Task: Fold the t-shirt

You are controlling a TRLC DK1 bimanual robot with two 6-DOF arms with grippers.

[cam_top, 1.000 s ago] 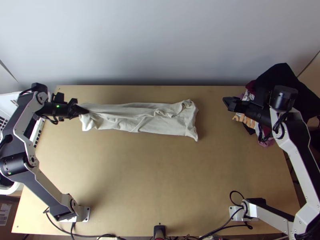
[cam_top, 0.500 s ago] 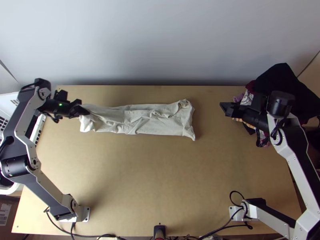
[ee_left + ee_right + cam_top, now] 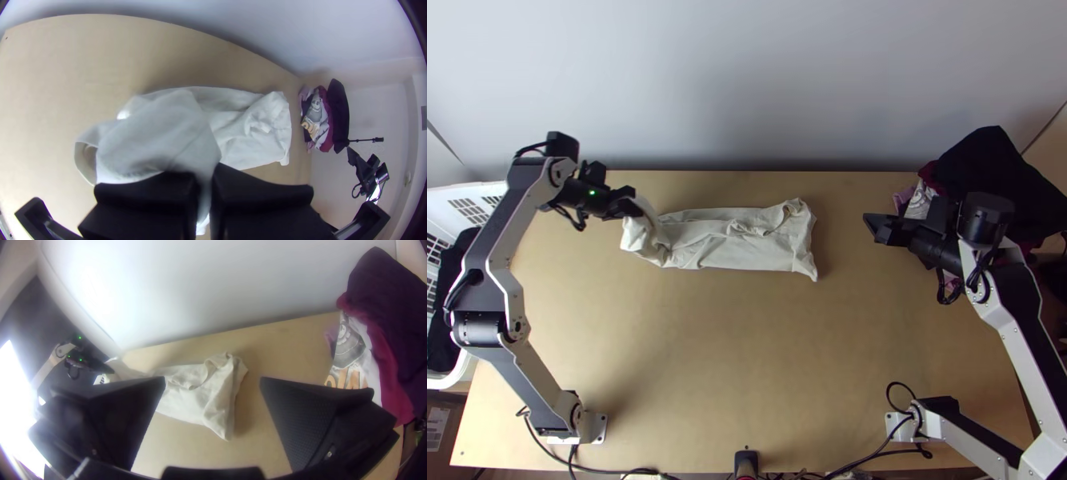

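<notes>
light wooden tabletop (image 3: 747, 344) supports the cream t-shirt (image 3: 747, 250), lying as a narrow strip near the rear wall (image 3: 747, 88). left gripper (image 3: 206, 174) is clamped on its raised end, presumably to turn that end inward. right gripper (image 3: 213, 378) stands well apart, fingers parted, likely for clearance. left wrist view details a curled hem (image 3: 81, 161); top view gives the strip's overall lie.

The left gripper (image 3: 635, 211) has its fingers (image 3: 262, 189) nearly together, its left arm (image 3: 505, 276) bending back behind it, while well apart and facing it the right gripper (image 3: 872, 227) spreads its fingers (image 3: 307, 426) wide, the right arm (image 3: 1023, 336) angling away behind.
</notes>
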